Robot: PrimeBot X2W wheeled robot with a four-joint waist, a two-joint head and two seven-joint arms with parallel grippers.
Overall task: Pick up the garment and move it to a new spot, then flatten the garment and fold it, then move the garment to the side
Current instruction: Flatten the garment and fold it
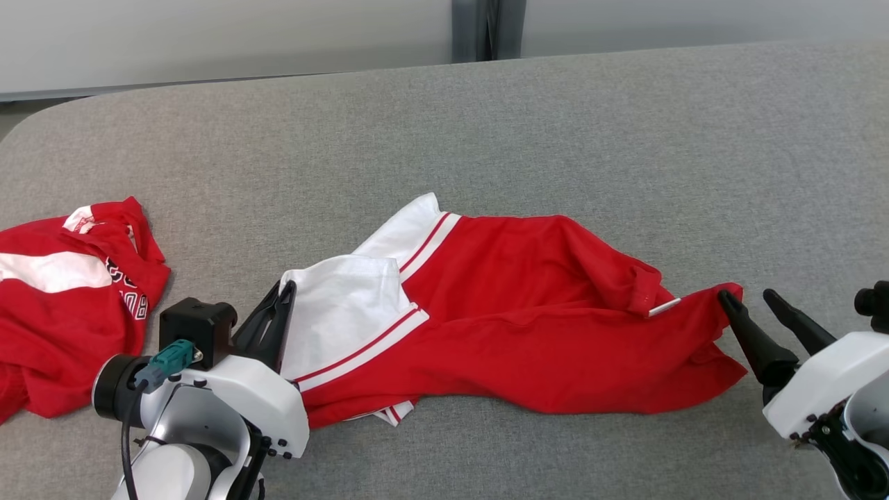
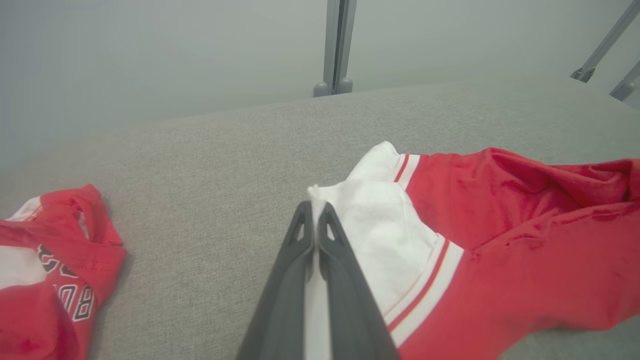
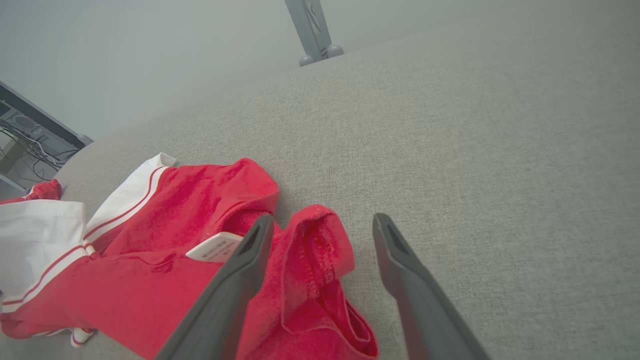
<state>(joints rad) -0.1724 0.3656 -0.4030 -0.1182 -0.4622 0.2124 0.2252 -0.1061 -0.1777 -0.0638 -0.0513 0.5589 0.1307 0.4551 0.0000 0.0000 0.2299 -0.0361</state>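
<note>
A bench covered in grey woven fabric spans the scene, its far left corner rounded. Behind it is a plain pale grey wall, with an upright grey metal post just past the bench's far edge. The left wrist view shows two slanted metal struts at its upper right. The right wrist view shows a dark frame with loose cables beyond the bench's end. Light is soft and even.
</note>
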